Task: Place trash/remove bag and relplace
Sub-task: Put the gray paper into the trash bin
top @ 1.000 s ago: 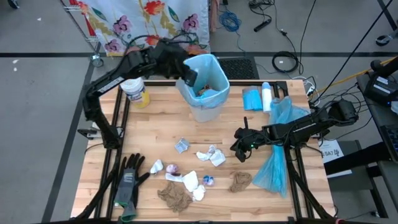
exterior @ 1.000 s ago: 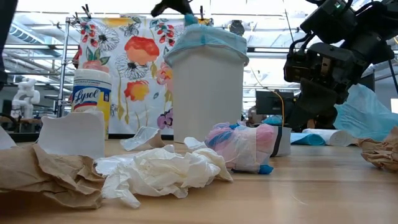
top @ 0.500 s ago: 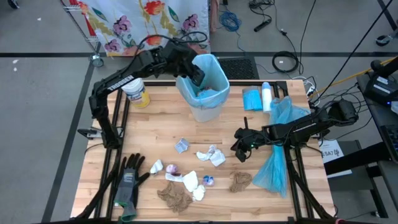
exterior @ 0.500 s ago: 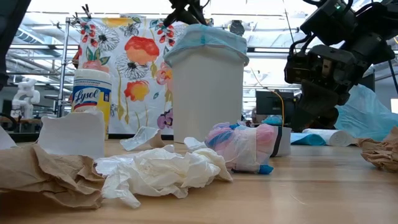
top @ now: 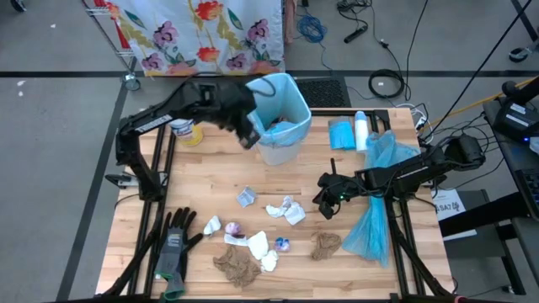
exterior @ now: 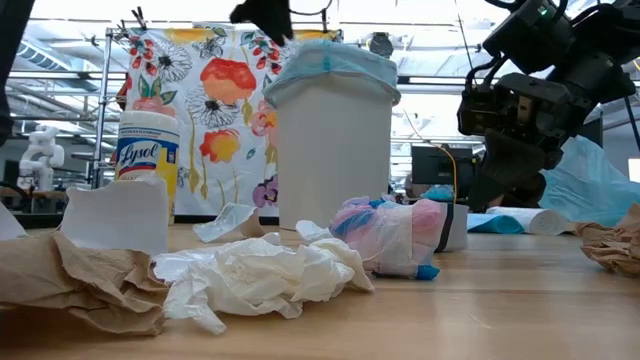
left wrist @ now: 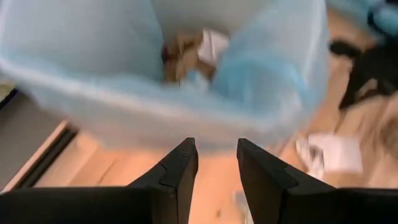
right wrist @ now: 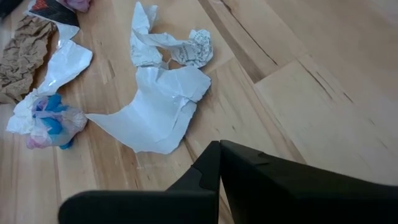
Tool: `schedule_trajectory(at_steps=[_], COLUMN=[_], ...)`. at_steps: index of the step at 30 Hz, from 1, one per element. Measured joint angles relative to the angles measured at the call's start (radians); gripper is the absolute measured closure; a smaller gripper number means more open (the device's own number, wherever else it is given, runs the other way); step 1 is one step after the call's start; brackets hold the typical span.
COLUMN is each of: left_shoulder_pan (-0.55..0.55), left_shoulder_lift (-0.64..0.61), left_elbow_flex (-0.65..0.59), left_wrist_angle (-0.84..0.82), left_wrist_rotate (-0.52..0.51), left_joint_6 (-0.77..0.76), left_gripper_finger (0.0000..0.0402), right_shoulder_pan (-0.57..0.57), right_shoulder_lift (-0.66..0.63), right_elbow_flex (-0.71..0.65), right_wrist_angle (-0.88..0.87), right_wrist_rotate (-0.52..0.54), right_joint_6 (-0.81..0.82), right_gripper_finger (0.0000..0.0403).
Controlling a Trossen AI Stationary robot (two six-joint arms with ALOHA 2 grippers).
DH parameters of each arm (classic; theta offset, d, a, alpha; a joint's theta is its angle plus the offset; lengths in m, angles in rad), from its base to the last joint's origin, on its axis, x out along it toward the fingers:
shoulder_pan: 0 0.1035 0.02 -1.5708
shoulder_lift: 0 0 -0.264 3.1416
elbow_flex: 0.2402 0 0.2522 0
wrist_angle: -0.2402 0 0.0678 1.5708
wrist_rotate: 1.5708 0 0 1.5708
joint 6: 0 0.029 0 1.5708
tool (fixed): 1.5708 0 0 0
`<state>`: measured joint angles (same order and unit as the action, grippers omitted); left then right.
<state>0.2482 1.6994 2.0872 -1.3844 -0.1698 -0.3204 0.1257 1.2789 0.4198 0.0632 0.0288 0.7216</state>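
Observation:
A white bin (top: 278, 143) lined with a pale blue bag (left wrist: 81, 56) stands at the table's far middle. Brown and white trash (left wrist: 189, 50) lies inside it. My left gripper (top: 250, 136) hangs open and empty beside the bin's left rim; its fingers (left wrist: 180, 165) stand apart in the wrist view. More trash lies loose on the wood: white scraps (top: 286, 209), brown paper wads (top: 237, 265) (top: 325, 244) and a bluish-purple wrapper (right wrist: 46, 121). My right gripper (top: 324, 202) is shut and empty just right of the white scraps (right wrist: 158, 106).
Black-and-grey gloves (top: 173, 244) lie at the near left. A wipes canister (top: 185, 126) stands left of the bin. A roll of blue bags (top: 341, 135) and a loose blue bag (top: 375, 202) draped under the right arm lie at the right.
My left gripper went over the bin's mouth, then drew back toward the table's left and near edges, and now hangs outside the bin's left rim. My right arm has kept still.

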Motion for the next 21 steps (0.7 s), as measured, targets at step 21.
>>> schedule_trajectory(at_steps=[21], left_shoulder_pan=[-0.410], left_shoulder_lift=[-0.230], left_elbow_flex=[-0.675], left_wrist_angle=[0.242], left_wrist_rotate=[-0.028], left_joint_6=[-0.268], left_gripper_finger=[0.0281], right_shoulder_pan=[0.000], right_shoulder_lift=[0.000], right_elbow_flex=[0.000], right_wrist_angle=[-0.014], right_wrist_rotate=[0.000], right_joint_6=[0.000], right_gripper_finger=[0.0403])
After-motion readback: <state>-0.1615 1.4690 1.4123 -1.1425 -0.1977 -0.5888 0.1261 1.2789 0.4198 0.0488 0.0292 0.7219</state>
